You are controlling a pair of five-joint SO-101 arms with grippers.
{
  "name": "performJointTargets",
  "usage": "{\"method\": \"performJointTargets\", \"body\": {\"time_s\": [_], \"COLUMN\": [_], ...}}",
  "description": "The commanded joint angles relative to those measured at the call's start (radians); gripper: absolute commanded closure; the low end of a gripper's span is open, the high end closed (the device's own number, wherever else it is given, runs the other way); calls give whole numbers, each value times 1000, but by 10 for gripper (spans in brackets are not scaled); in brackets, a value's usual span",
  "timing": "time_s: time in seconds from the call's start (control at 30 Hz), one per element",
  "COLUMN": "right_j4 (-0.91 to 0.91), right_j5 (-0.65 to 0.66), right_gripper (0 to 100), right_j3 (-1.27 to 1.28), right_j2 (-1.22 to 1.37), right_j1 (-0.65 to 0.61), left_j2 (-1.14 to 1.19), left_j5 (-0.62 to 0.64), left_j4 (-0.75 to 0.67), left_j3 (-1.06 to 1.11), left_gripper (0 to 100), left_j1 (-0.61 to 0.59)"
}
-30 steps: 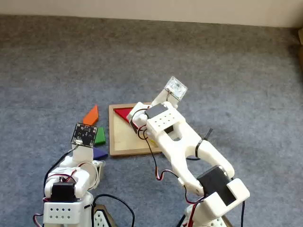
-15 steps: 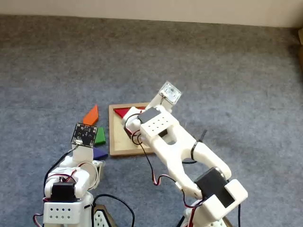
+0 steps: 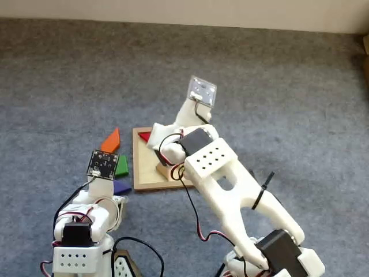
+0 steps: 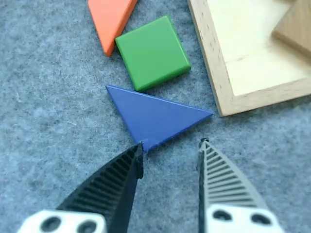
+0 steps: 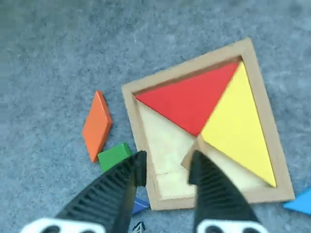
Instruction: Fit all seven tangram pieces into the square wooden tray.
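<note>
High view: grey, felt-like carpet (image 3: 277,75) ran under everything, with a pale strip along the far edge. The right arm (image 3: 210,164) lay across the square wooden tray (image 3: 137,167) and hid most of its inside. Only a corner of the red triangle (image 3: 144,136) and a bit of a tan piece (image 3: 163,171) peeked out. The left arm's wrist board covered part of the green square (image 3: 122,165) & blue triangle (image 3: 123,187). The orange parallelogram (image 3: 110,140) lay mostly in sight, just outside the tray.

Left wrist view: the left gripper (image 4: 170,148) stood moderately open w/ nothing in it, low over the carpet. Its black fingertip sat right at the blue triangle's corner; touching or not, couldn't tell. The pieces looked flat, smooth, painted. The tray was cut off by the frame.

Right wrist view: the right gripper (image 5: 167,162) hung over the tray, fingers apart, empty. The red and yellow triangle (image 5: 238,126) lay flush inside, edge to edge. The tan piece was half behind a finger, shape unclear. A light-blue piece (image 5: 299,204) outside the tray was cut off.
</note>
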Motion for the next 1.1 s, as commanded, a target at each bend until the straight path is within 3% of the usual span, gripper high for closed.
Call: {"method": "performJointTargets", "body": {"time_s": [0.0,0.27,0.77,1.07], "right_j4": [-136,-288,-278,2], "right_j5": [97,192,239,241], "right_gripper": [983,993,993,993], "right_j3": [-62,24,30,21], "right_j2": [-18,113,309,317], "right_j1": [2,-58,-2,61], "left_j2": [-42,-42,-42,-42], "left_j5": [9,9,9,9], "left_j4": [3,3,3,3], "left_j3": [21,21,21,21], "left_gripper": [815,815,815,815], "left_j1": [-12,-12,-12,-12]}}
